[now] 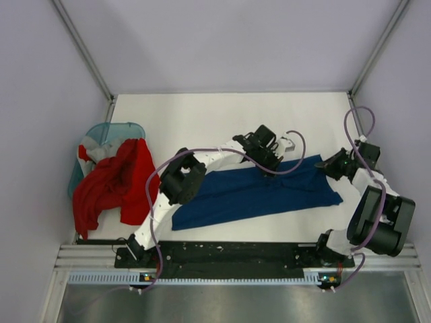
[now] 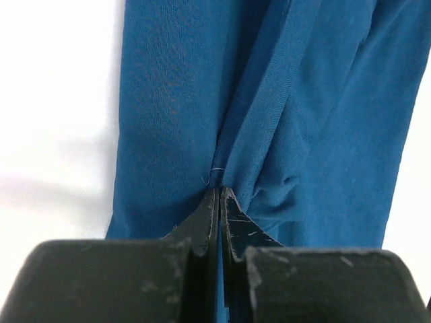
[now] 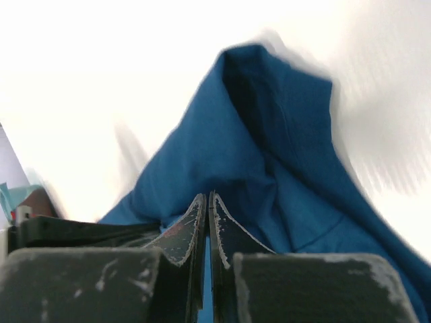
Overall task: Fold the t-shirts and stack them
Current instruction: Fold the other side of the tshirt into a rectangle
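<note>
A dark blue t-shirt (image 1: 259, 192) lies stretched in a long band across the near middle of the white table (image 1: 202, 118). My left gripper (image 1: 269, 167) is shut on it inside the far edge near the middle; in the left wrist view the cloth (image 2: 269, 121) bunches into folds at the fingertips (image 2: 220, 195). My right gripper (image 1: 323, 163) is shut on the blue t-shirt's far right corner, where the cloth (image 3: 269, 148) rises in a peak above the closed jaws (image 3: 207, 198). A red t-shirt (image 1: 111, 185) lies heaped at the left, with a bit of grey-white cloth (image 1: 97, 153) behind it.
A translucent teal basket (image 1: 108, 132) sits at the left edge under the red heap. Pale walls stand on three sides. The arms' black base rail (image 1: 222, 254) runs along the near table edge.
</note>
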### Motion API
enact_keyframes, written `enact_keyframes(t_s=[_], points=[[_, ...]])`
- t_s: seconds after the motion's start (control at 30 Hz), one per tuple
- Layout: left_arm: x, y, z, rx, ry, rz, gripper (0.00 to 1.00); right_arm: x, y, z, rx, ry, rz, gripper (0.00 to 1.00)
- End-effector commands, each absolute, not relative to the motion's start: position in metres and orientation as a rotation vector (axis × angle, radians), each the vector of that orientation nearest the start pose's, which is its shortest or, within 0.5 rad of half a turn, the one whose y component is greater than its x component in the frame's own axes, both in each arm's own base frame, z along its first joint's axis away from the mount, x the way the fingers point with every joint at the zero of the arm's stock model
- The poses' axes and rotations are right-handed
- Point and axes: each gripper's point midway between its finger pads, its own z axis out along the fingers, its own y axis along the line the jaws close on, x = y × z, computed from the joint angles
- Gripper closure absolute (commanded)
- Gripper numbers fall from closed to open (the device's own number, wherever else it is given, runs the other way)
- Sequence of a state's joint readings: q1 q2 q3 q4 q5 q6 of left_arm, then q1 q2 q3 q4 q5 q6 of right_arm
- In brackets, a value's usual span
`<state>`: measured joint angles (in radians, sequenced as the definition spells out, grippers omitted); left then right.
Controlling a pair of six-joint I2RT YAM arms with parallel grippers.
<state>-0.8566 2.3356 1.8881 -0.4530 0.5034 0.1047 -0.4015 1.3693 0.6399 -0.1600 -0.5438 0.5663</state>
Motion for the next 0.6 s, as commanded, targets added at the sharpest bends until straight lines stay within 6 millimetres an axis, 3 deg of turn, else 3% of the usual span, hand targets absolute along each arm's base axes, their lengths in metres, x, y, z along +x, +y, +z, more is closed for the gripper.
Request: enact_keyframes(t_s=[0.0,0.23,0.47,0.57], points=[[0.323,-0.494,0.070,1.302,2.085,-0.927,1.00,0.353,-0.037,0.093,0.802,2.155,0.643,1.00],[0.338,-0.490,0.068,1.237,2.115,-0.846,1.00,0.359,-0.033,0.075,0.795,2.222,0.689,1.00],[0.358,-0.483,0.085,1.142,2.111,-0.721,1.00,0.366,-0.034,0.074,0.779,2.221,0.676,1.00],[0.361,-0.480,0.083,1.139,2.117,-0.687,1.00,0.365,-0.030,0.069,0.783,2.230,0.700,1.00]])
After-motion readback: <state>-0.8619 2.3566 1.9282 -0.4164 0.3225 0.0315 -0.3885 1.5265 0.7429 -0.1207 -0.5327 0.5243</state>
